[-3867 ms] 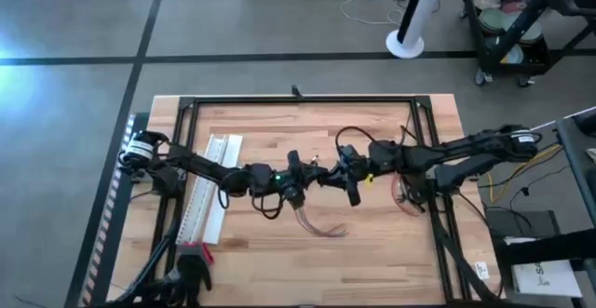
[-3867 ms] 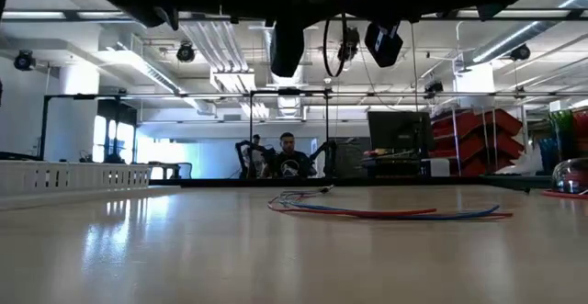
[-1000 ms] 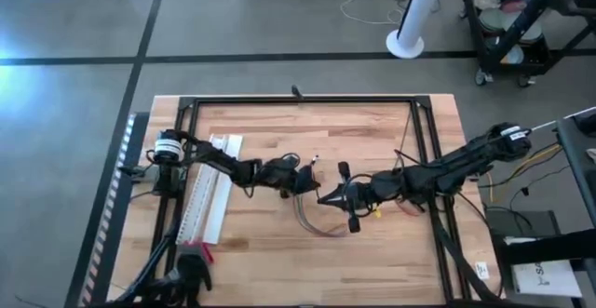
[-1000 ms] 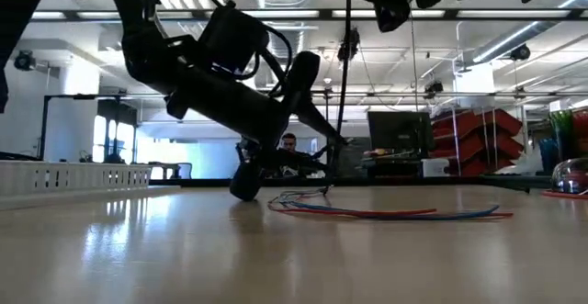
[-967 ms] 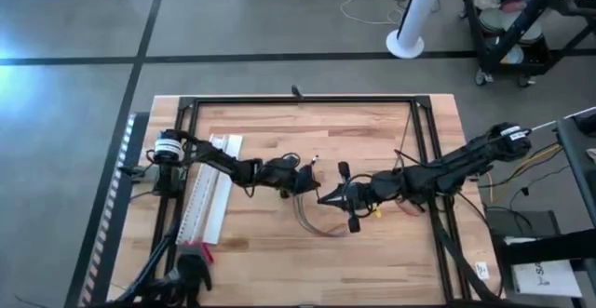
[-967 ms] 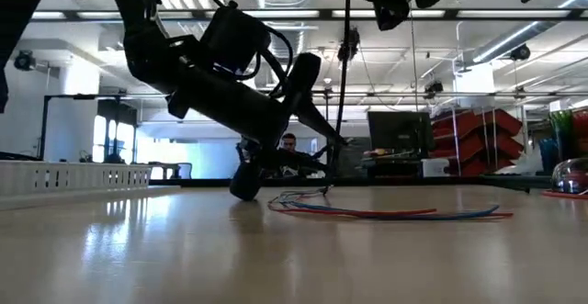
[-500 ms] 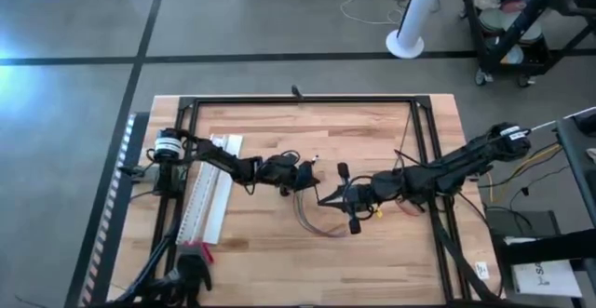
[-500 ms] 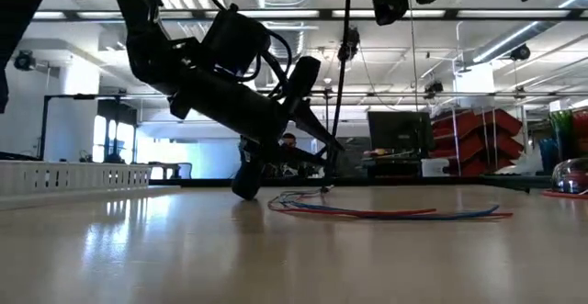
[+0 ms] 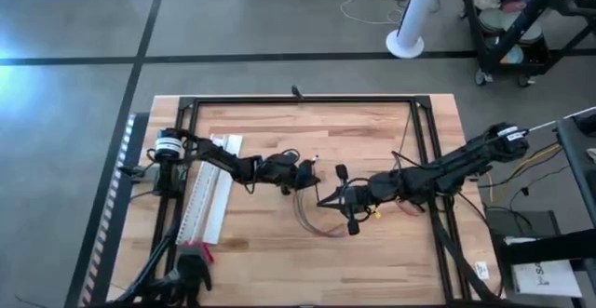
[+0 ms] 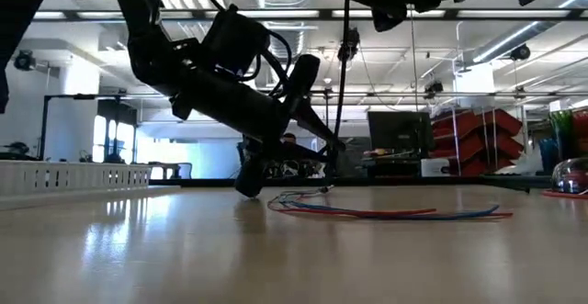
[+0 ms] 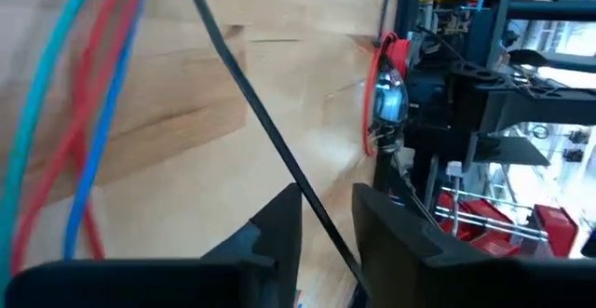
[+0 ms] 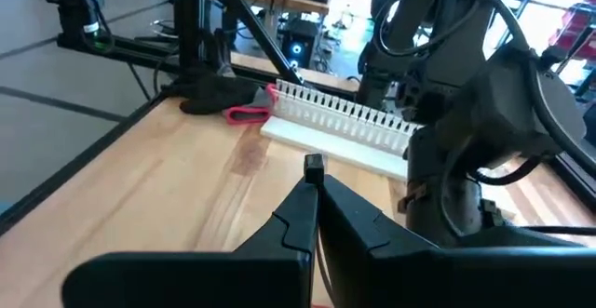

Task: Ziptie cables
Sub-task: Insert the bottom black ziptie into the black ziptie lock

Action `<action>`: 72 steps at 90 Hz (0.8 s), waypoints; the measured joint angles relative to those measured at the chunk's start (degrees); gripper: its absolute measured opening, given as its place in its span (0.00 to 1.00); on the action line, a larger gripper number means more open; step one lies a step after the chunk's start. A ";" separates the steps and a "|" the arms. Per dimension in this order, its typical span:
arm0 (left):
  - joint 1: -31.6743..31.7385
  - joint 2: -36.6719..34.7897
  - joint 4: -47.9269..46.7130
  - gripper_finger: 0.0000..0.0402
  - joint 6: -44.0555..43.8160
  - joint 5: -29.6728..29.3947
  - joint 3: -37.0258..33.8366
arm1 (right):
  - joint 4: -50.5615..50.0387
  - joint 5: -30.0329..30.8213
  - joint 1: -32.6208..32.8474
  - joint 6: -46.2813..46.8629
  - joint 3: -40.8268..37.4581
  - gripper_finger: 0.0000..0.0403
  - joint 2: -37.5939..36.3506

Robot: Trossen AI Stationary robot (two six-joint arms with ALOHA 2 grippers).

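Observation:
The cables [image 9: 315, 222] are a loose bundle of red, blue and teal wires lying flat on the wooden table near its middle, also seen in the low view [image 10: 386, 212] and the left wrist view [image 11: 84, 113]. My left gripper [image 9: 312, 176] hovers low just beyond their far end, slightly open [image 11: 326, 229], and a thin black zip tie [image 11: 261, 131] runs through the gap. My right gripper [image 9: 321, 199] stands close to it on the right side, shut [image 12: 315, 182] on the zip tie. My left gripper has the zip tie's strap [image 11: 312, 210] passing slantwise between its two fingers; whether either finger touches it I cannot tell. My right gripper pinches the zip tie at its small square head end [image 12: 314, 166], which sticks out just past the fingertips. The fingers lie about level and point toward the table's left.
A long white toothed strip [image 9: 212, 192] lies along the left side, with a red and black tool [image 9: 194, 252] at its near end. A black metal frame [image 9: 298, 100] rings the table. A small coil of red wire [image 9: 405, 201] lies under the right arm.
My left gripper has crept a little toward the table's right edge, staying low over the table beside the cables' far end. The cables have not moved.

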 joint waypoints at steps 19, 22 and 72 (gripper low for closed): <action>-0.02 -0.02 1.36 0.25 -1.29 0.03 0.00 | 1.99 2.89 0.00 -2.04 0.00 0.00 0.00; -0.02 -0.02 1.29 0.26 -1.37 0.04 0.00 | 2.13 3.10 0.00 -2.64 0.00 0.00 0.00; 0.09 -0.09 1.34 0.20 -0.72 0.11 0.00 | 4.20 4.51 1.11 -4.24 -0.07 0.00 3.43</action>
